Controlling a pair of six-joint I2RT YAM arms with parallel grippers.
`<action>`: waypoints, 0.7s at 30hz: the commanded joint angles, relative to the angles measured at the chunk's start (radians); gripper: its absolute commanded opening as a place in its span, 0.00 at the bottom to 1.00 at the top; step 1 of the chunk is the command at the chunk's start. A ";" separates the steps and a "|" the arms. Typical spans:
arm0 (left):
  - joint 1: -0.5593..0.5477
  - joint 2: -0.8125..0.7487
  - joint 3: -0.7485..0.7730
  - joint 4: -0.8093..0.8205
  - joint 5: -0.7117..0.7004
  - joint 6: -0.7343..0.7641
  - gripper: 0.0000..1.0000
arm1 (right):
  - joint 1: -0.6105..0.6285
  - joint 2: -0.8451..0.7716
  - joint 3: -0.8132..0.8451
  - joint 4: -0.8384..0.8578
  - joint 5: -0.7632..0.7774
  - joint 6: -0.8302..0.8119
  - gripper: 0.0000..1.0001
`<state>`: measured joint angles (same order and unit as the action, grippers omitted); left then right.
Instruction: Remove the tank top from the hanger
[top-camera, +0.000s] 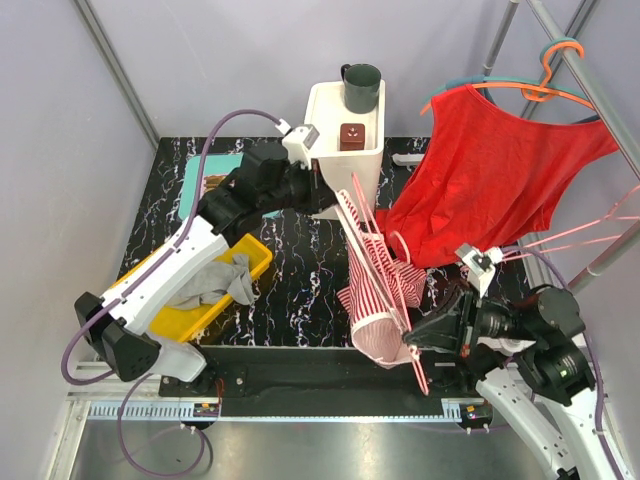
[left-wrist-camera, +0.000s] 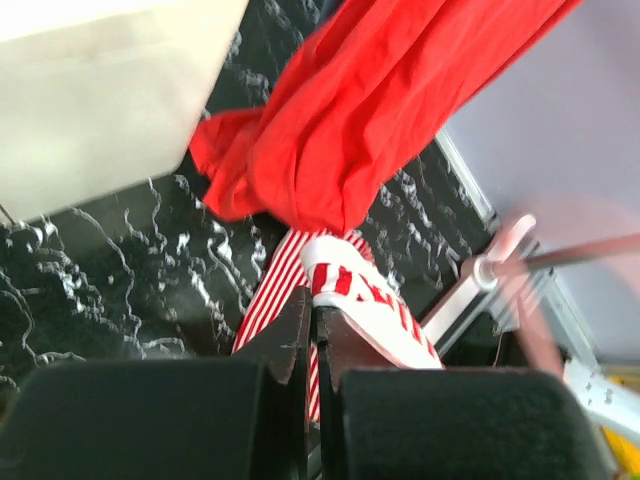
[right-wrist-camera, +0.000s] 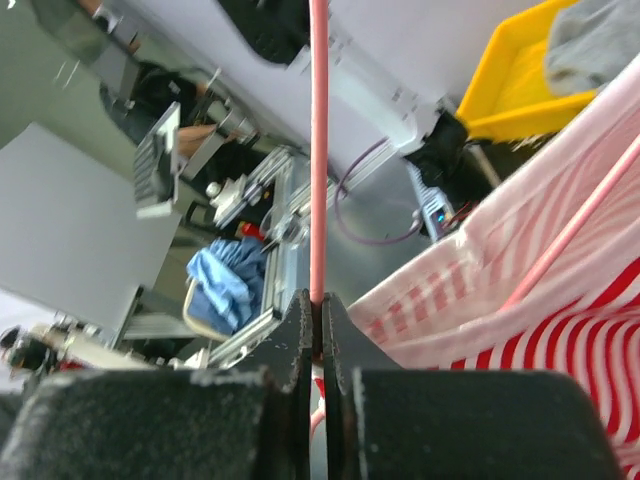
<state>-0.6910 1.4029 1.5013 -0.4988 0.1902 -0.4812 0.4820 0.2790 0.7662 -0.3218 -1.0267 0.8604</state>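
Note:
The red-and-white striped tank top (top-camera: 378, 300) hangs on a pink wire hanger (top-camera: 362, 235) over the middle of the black marbled table. My left gripper (top-camera: 335, 200) is at the garment's upper end. In the left wrist view it (left-wrist-camera: 316, 318) is shut on a striped strap of the tank top (left-wrist-camera: 365, 290). My right gripper (top-camera: 412, 340) is at the lower right of the garment. In the right wrist view it (right-wrist-camera: 318, 305) is shut on the thin pink hanger wire (right-wrist-camera: 318, 150), with the striped fabric (right-wrist-camera: 520, 330) just to its right.
A red shirt (top-camera: 500, 180) on an orange hanger (top-camera: 545, 90) hangs from the metal rack (top-camera: 590, 80) at the right and drapes next to the tank top. A white bin (top-camera: 345, 135) with a green cup (top-camera: 362, 85) stands at the back. A yellow tray (top-camera: 180, 320) holds a grey cloth (top-camera: 215, 280).

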 joint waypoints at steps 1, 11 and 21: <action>0.022 -0.070 -0.113 0.112 0.132 0.012 0.00 | 0.007 0.133 0.093 0.043 0.212 -0.121 0.00; -0.042 -0.245 -0.274 0.217 0.393 -0.036 0.00 | 0.007 0.344 0.232 0.158 0.513 -0.330 0.00; -0.105 -0.301 -0.276 0.240 0.488 -0.062 0.00 | 0.009 0.518 0.278 0.308 0.794 -0.583 0.00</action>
<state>-0.7876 1.1076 1.2167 -0.3309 0.5968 -0.5171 0.4843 0.7292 1.0126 -0.1558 -0.3595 0.4316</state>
